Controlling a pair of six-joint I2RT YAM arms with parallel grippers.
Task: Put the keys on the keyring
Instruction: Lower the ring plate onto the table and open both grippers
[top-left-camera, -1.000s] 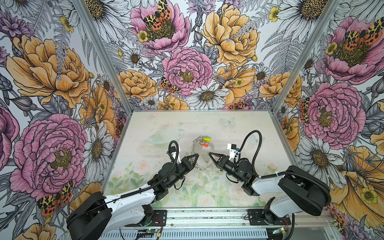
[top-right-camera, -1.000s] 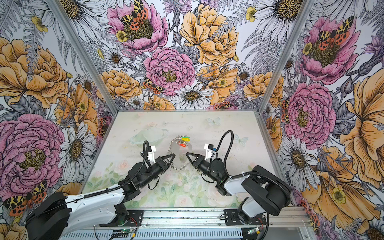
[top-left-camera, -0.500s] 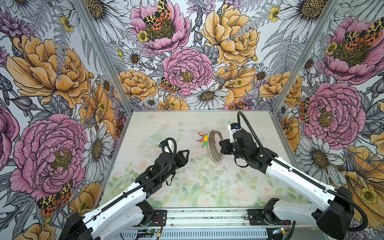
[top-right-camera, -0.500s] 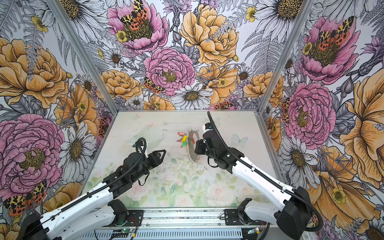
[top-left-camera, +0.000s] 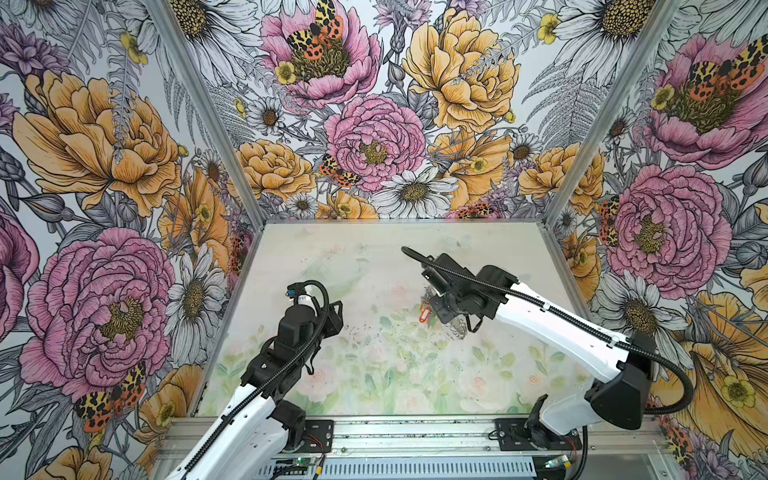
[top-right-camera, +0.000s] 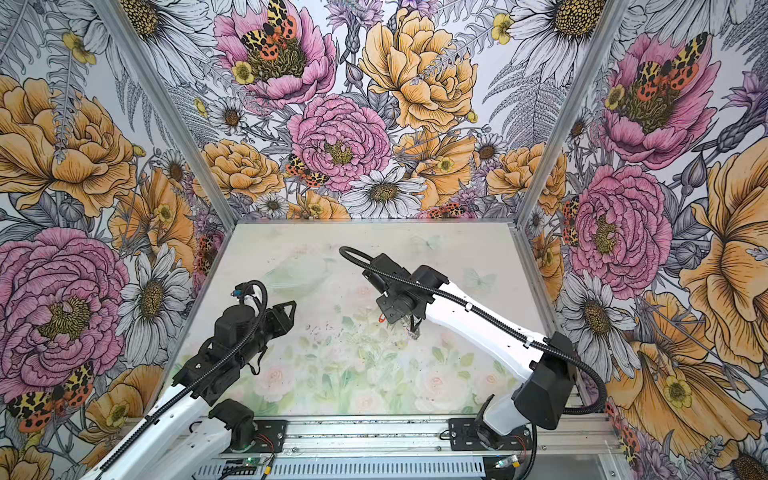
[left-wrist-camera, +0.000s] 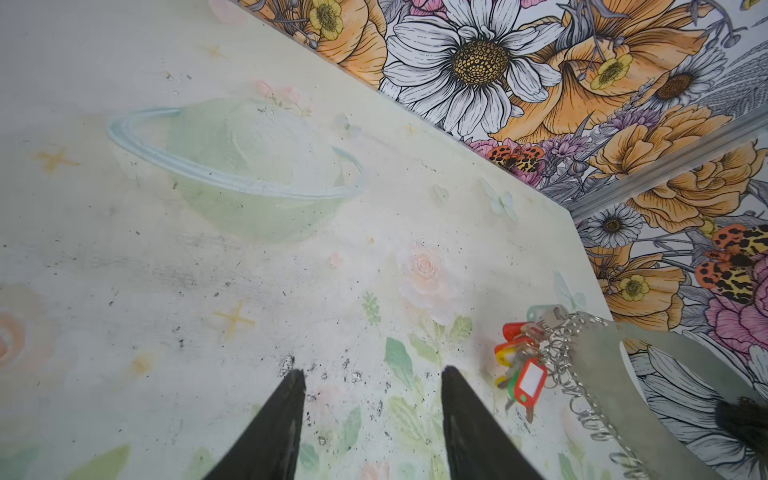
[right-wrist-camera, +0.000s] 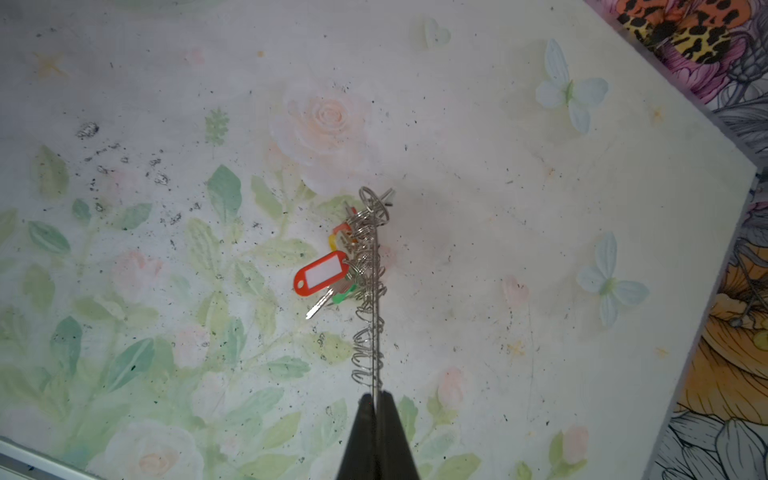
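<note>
The large flat grey metal keyring (right-wrist-camera: 375, 332) stands edge-on, clamped between the right gripper's (right-wrist-camera: 376, 401) tips. The small silver keys with coloured plastic tags (right-wrist-camera: 322, 272) hang beyond those tips, on its left. The left gripper (left-wrist-camera: 372, 374), jaws apart, has them ahead to its right.

pale floral tabletop (top-left-camera: 374, 374) scuffed with dark specks (right-wrist-camera: 124, 160); bold flowered walls (top-left-camera: 104, 166) around it.

Keyring (left-wrist-camera: 600, 372): flat grey metal, dull finish.
Split rings (right-wrist-camera: 362, 347): bright, shiny wire there.
Tags (right-wrist-camera: 320, 273): glossy coloured plastic.
Table (right-wrist-camera: 498, 208): matt print, scuffed, black-speckled.
</note>
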